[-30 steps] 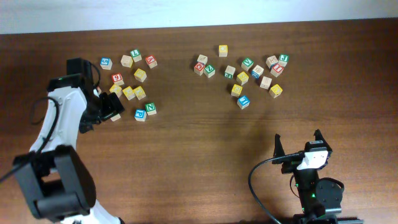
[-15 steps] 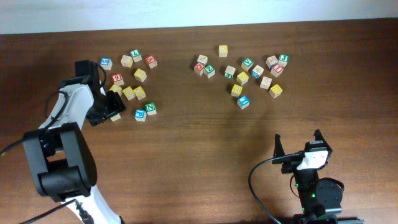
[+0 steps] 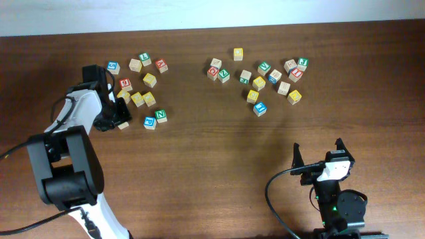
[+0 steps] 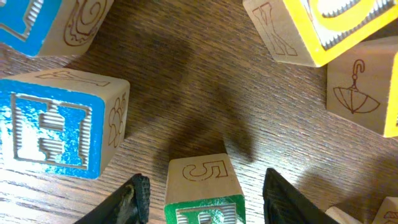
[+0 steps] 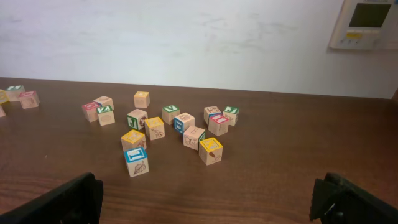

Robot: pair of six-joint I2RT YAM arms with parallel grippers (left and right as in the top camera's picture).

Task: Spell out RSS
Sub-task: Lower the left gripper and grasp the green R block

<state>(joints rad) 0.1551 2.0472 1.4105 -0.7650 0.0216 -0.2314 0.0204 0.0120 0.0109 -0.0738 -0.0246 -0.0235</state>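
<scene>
left jaws narrowed, gaps beside green-faced cube (image 4: 203, 182) hidden overhead; right jaws spread

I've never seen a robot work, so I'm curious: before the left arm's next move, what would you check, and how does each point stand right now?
1. Green cube between the left fingers: ok, roughly centred.
2. Fingers touching it: not ok, a gap shows on each side.
3. That cube is the R: cannot tell, its green face is cut off by the picture's edge.
4. Blue cube out of the fingers' way: ok, it stands apart.
5. Right fingers open and away from the cubes: ok.
</scene>
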